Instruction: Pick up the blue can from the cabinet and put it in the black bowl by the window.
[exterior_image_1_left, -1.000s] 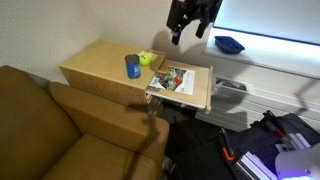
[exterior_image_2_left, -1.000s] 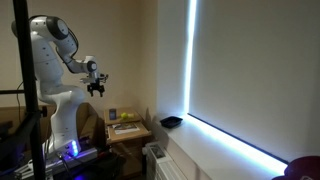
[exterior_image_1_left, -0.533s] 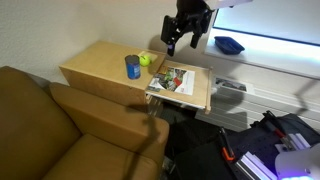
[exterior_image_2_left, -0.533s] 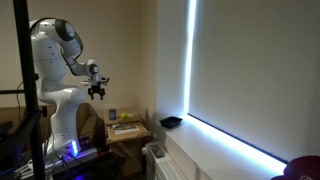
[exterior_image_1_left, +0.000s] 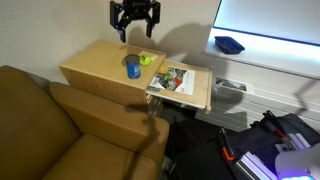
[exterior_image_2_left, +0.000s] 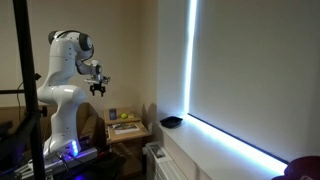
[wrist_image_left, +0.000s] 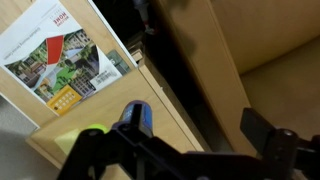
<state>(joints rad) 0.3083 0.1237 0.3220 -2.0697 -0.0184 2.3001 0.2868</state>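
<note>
Low tan cabinet (exterior_image_1_left: 92, 62), tucked between the brown sofa (exterior_image_1_left: 50, 130) and the window (exterior_image_1_left: 270, 18) wall, and high above its top hangs the gripper (exterior_image_1_left: 135, 30), fingers spread wide with nothing between them. Almost straight beneath it stands the blue can (exterior_image_1_left: 132, 67), upright and untouched on the cabinet. In the wrist view the can (wrist_image_left: 137, 117) sits nearer one finger than the other, so the line-up looks not quite centred. Just beside the can, on the window side of the gripper, lies the yellow-green ball (exterior_image_1_left: 146, 60); whether the two touch, I cannot tell. Further that way a magazine (exterior_image_1_left: 172, 80) lies flat in the cabinet's pulled-out drawer. The black bowl (exterior_image_1_left: 228, 44) waits well off from the gripper on the sill — a long carry once the can is in hand.

The danger, as I read it, is the descent. Come down off-centre and a finger clips the can's rim and topples it, or lands on the ball and sends it rolling off the top. A shallow, low pinch could also let the can slip out on the swing to the bowl.
</note>
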